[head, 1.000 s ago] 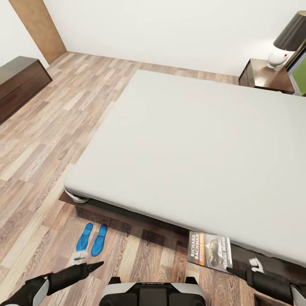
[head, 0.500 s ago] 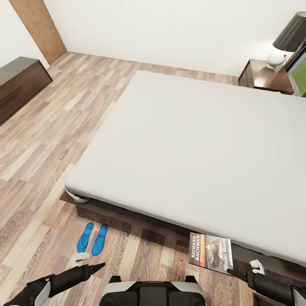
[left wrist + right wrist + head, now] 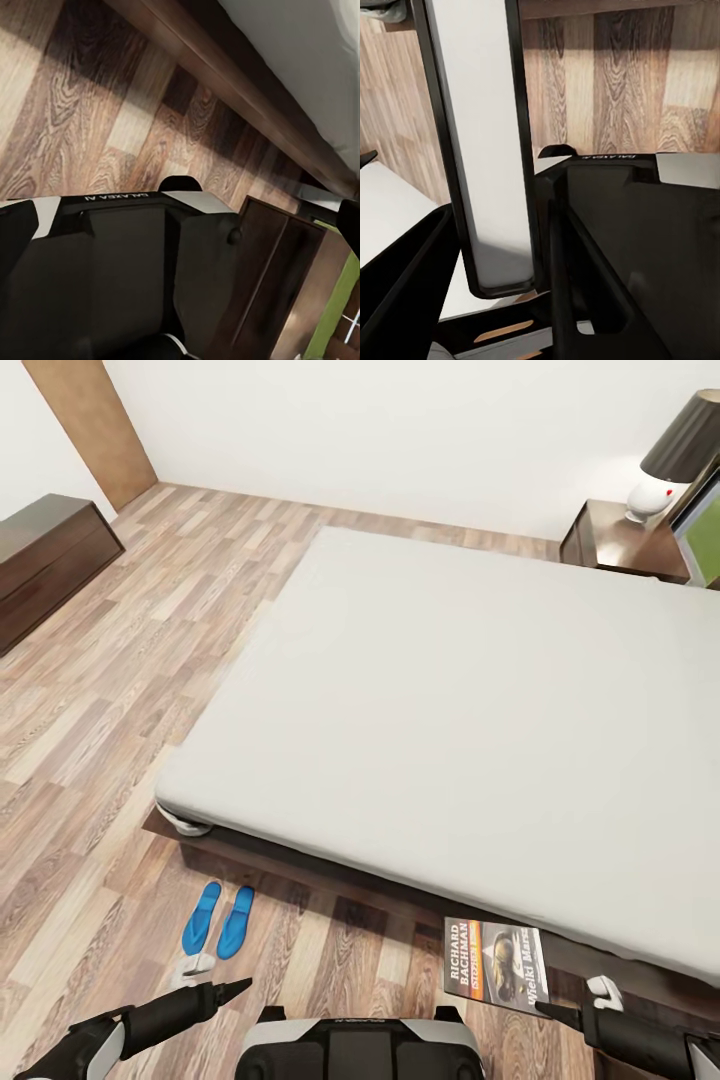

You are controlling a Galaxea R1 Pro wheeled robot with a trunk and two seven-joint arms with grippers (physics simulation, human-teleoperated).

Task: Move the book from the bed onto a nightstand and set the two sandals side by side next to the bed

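Bedroom floor of brown wood planks [image 3: 120, 690] is taking up the left of my head view, with the bed [image 3: 470, 710] and its pale mattress filling the middle and right. Compared with a second ago the whole picture is almost still, so the book itself is moving, not my camera: the book [image 3: 496, 964] is sitting a touch lower in frame, and the two sandals [image 3: 219, 920] are sitting almost where they were. The book is hanging at the near edge of the bed, tilted, over the dark frame, and my right claw [image 3: 560, 1012] is holding its fingertip just beside the book's lower corner; from the head view I cannot tell whether it is touching. In the right wrist view a thin pale slab [image 3: 484, 142] in a dark rim is standing between my fingers, likely the book edge-on, so I am judging the right claw as pinching the book, ready to carry. The nightstand [image 3: 625, 542] with a lamp [image 3: 672, 455] is standing well apart, at the far right corner by the headboard, so the carry is looking long. My left claw [image 3: 225, 990] is pointing near the sandals, spread wide open and empty, and the sandals are already lying side by side next to the bed frame.
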